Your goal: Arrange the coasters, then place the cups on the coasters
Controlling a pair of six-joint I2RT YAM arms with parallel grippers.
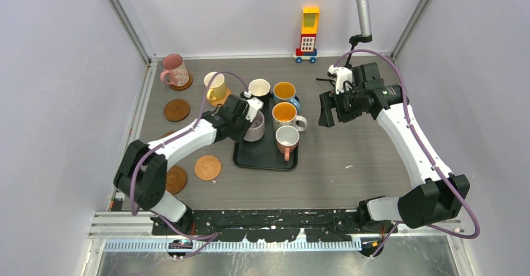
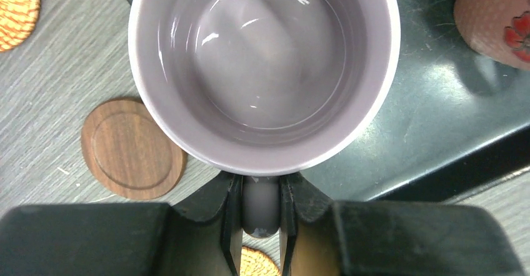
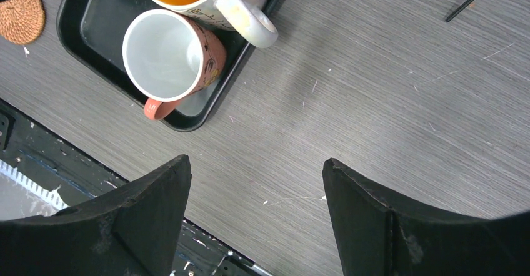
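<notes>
My left gripper (image 2: 260, 226) is shut on the handle of the lilac cup (image 2: 262, 70), which is at the left edge of the black tray (image 2: 425, 120). From above, the lilac cup (image 1: 254, 127) and left gripper (image 1: 247, 121) sit beside a black cup (image 1: 259, 88), a blue cup (image 1: 284, 92), a white-patterned cup (image 1: 285, 113) and a salmon cup (image 1: 287, 140). A pink cup (image 1: 174, 70) and a yellow cup (image 1: 215, 87) each stand on a coaster. Bare coasters (image 1: 176, 110) (image 1: 207, 167) (image 1: 175, 179) lie to the left. My right gripper (image 1: 325, 110) (image 3: 256, 162) hangs open over bare table.
A yellow-red toy block tower (image 1: 308, 34) stands at the back wall. A wooden coaster (image 2: 131, 148) lies just left of the lilac cup. A woven coaster (image 3: 22, 15) shows beside the tray (image 3: 81, 26). The table's near edge with a black rail (image 1: 275, 216) runs below.
</notes>
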